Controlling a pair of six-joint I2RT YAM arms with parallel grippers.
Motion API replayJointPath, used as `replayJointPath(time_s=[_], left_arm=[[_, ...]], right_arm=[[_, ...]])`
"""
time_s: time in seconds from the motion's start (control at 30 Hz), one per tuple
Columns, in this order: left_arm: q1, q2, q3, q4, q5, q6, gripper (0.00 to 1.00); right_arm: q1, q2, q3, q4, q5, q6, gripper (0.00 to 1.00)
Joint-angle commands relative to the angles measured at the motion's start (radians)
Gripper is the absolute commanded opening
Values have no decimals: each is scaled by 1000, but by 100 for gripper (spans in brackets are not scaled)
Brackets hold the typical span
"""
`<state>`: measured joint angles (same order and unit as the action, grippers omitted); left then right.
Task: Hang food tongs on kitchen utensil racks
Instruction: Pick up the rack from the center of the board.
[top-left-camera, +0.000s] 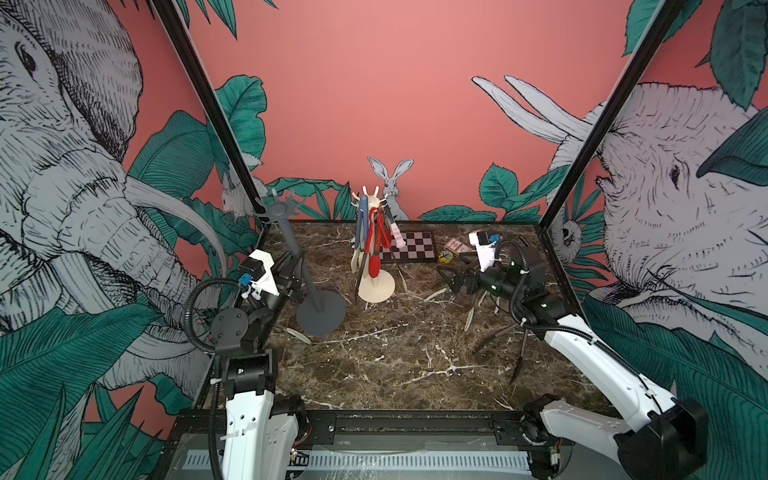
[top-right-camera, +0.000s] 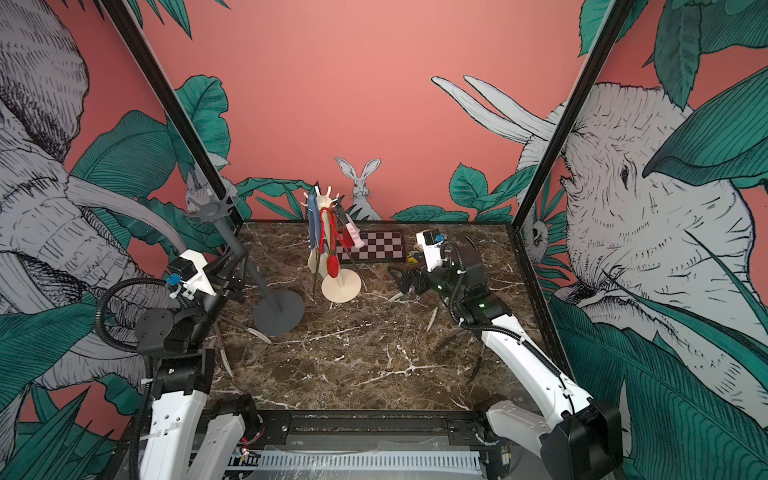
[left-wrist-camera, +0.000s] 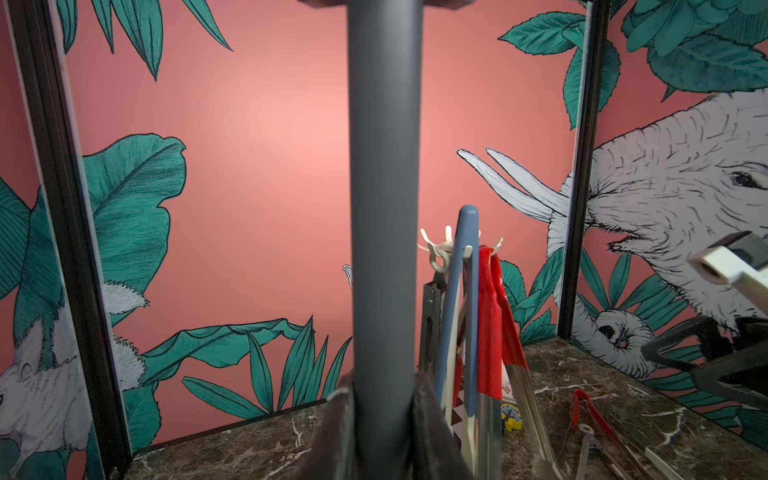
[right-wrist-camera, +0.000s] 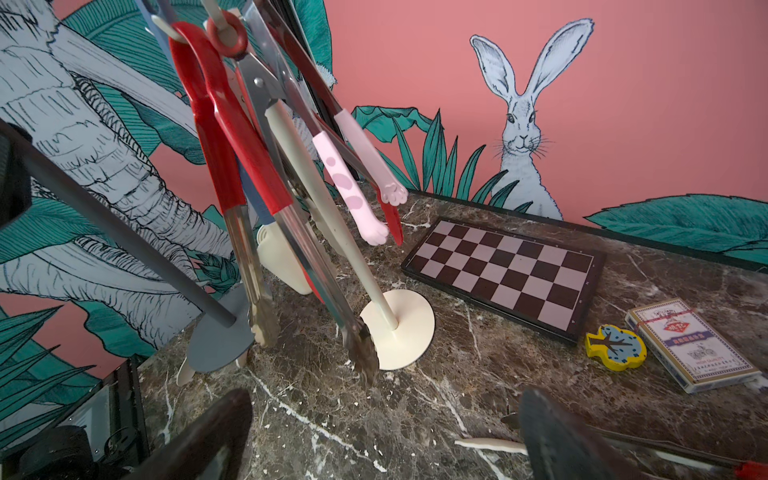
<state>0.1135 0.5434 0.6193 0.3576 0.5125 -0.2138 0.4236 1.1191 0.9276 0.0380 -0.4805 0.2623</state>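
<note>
Clamping the dark grey rack (top-left-camera: 286, 232) mid-pole, the left gripper (top-left-camera: 296, 274) pinches its fingers on the shaft at 9 o'clock on the table (top-left-camera: 395, 365), elbow folded high and forearm reaching forward. At 2 o'clock the right arm stretches out, wrist turned toward 9 o'clock, and the right gripper (top-left-camera: 449, 280) hovers low with fingers spread wide, holding nothing. Hung tongs (top-left-camera: 370, 237) crowd the cream rack (top-left-camera: 384, 286) at 12 o'clock, and loose tongs (top-left-camera: 471, 313) lie at 3 o'clock.
</note>
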Motion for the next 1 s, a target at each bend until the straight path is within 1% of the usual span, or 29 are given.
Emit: replayJointPath(time_s=[0.0,0.1,0.2,0.3,0.43,0.53,0.7,0.77,0.9,0.97], left_arm=[[-7,-44,-17,127,15,-94,0],[-15,-74,-38,135,19,-125,0],[-30,-89,-53,136,26,-138,0],[-59,-86,-62,148,17,-142,0],[-117,-75,-56,144,-7,-117,0],[-170,-48,-45,144,-8,-105,0],[-272,-30,-26,110,-46,-32,0],[-308,-14,-17,101,-48,-11,0],[-393,20,-14,125,-90,17,0],[-454,45,-7,131,-120,50,0]], right_arm=[[2,4,28,33,9,25,99],[2,3,24,33,3,34,99],[2,4,21,53,-38,46,99],[4,16,28,66,-94,70,99],[33,37,42,78,-117,88,97],[84,52,59,89,-121,77,96],[167,98,117,123,-90,78,95],[199,126,150,140,-81,83,92],[251,175,215,181,-61,89,89],[271,202,239,227,-67,101,87]])
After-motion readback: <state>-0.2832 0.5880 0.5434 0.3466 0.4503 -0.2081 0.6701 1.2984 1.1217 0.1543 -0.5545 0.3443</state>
